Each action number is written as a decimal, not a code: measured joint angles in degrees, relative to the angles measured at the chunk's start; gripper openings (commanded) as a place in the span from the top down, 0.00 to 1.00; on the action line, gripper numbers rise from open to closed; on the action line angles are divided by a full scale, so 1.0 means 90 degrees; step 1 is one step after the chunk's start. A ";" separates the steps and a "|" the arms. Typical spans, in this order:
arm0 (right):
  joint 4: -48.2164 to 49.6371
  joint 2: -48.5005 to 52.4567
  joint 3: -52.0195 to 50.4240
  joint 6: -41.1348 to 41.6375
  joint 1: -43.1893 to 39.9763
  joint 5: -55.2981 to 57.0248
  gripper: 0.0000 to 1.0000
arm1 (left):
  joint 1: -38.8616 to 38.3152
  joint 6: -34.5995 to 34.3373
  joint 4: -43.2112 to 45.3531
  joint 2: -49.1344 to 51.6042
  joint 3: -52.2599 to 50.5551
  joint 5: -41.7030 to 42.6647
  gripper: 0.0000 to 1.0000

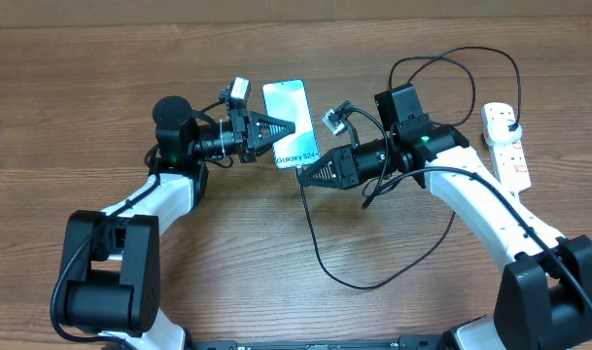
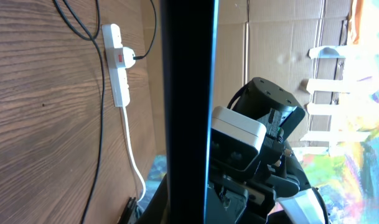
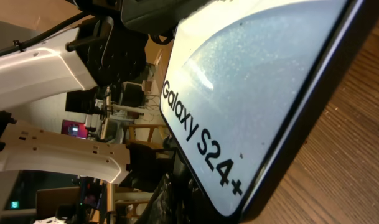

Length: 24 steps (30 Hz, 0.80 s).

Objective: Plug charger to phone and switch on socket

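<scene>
Your left pincer [image 1: 290,127] is clamped on the phone [image 1: 283,105], gripping it by one long edge, screen up. Your right pincer [image 1: 305,176] sits at the phone's lower short edge with the charger [image 1: 318,255] trailing below it across the tabletop [image 1: 101,68]; it is shut. The socket [image 1: 506,146] lies well apart, far right

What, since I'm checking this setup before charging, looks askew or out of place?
The phone is not lying flat: the left gripper clamps one long side and holds it tilted. The right gripper sits at its lower short edge. Nothing looks damaged.
</scene>
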 measured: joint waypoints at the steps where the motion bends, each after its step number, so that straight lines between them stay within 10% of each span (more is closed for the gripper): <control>1: -0.0005 0.0000 0.0000 0.0027 0.0000 0.0002 0.96 | 0.0000 0.0019 0.0000 0.0000 0.0000 0.0005 0.96; 24: 0.0141 0.0000 -0.0051 0.0668 0.0000 0.0155 0.89 | -0.0015 0.0466 0.0017 0.0000 0.0002 -0.0022 0.96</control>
